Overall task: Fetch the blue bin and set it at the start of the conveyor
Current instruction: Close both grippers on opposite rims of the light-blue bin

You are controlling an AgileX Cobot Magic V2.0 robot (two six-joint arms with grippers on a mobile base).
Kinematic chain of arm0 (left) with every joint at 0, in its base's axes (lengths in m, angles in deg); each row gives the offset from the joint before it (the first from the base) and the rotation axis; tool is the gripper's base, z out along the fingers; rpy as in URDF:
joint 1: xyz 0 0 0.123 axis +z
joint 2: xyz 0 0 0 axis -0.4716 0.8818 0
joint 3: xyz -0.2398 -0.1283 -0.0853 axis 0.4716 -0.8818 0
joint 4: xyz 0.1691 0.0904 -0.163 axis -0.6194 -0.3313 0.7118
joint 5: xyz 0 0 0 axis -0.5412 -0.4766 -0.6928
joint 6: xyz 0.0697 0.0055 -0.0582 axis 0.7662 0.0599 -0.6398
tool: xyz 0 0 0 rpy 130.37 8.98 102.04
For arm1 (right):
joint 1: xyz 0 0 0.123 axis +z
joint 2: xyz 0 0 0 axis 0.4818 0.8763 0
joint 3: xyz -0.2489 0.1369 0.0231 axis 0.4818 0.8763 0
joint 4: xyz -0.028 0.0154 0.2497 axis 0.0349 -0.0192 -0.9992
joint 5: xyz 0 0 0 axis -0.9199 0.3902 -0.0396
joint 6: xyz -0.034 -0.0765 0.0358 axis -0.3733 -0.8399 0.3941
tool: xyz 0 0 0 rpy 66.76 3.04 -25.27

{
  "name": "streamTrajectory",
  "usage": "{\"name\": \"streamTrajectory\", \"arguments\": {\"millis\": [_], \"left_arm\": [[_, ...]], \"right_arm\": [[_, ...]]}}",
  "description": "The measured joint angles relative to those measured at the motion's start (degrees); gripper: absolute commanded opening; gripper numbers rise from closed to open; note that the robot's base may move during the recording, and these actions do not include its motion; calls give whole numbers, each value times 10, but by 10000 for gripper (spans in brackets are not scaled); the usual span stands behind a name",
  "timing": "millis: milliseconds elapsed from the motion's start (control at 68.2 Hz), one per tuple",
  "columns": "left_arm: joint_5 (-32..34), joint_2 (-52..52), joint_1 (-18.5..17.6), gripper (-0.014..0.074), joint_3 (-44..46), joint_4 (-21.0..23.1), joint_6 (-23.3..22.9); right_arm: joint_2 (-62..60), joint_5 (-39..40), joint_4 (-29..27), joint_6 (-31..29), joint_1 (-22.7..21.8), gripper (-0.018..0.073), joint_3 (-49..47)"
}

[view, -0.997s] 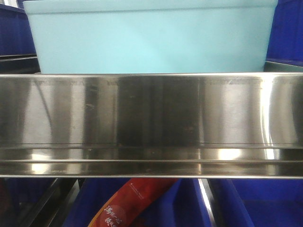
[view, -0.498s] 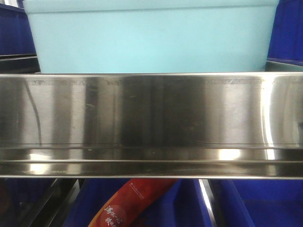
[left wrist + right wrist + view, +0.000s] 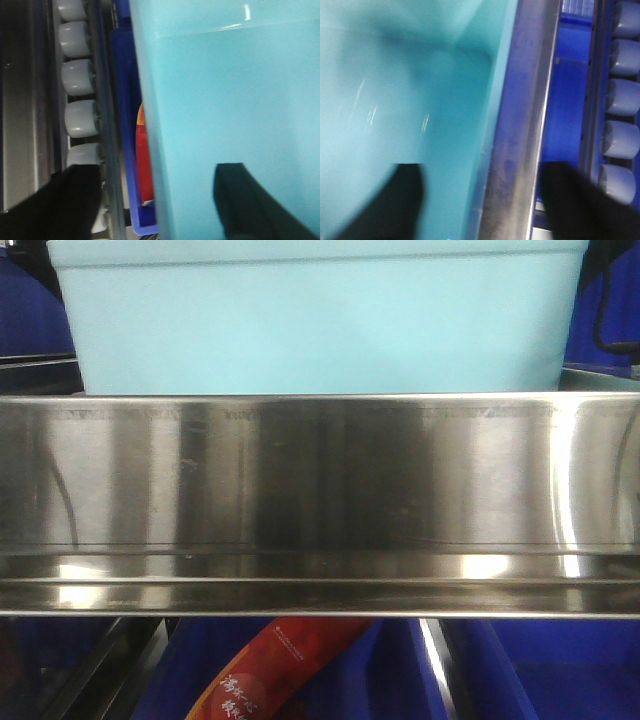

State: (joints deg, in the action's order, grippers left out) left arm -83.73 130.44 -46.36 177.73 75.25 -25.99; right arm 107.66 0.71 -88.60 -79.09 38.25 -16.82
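The blue bin sits at the top of the frame, behind the shiny steel rail. The left gripper is wide open, with one finger on each side of the bin's wall. The right gripper is wide open over the other wall, holding nothing.

The blue bin sits above the steel rail — red packet below.

Front view bright, sharp, glare streaks on the steel rail. My wrist views are blurred and dimmer, small highlights on the blue bin.
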Motion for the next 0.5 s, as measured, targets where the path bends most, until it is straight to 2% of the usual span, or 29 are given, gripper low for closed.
{"name": "streamTrajectory", "arguments": {"millis": [73, 132, 176, 498], "left_arm": [[0, 0, 0, 121, 0, 9, -1], [0, 0, 0, -29, 0, 14, -1], [0, 0, 0, -113, 0, 17, -1], [-2, 0, 0, -111, 1, 24, -8]], "right_arm": [[0, -1, 0, 0, 0, -35, 0], [0, -1, -3, 2, 0, -156, 0], [0, -2, -4, 6, 0, -160, 0], [-4, -5, -5, 9, 0, -153, 0]]}}
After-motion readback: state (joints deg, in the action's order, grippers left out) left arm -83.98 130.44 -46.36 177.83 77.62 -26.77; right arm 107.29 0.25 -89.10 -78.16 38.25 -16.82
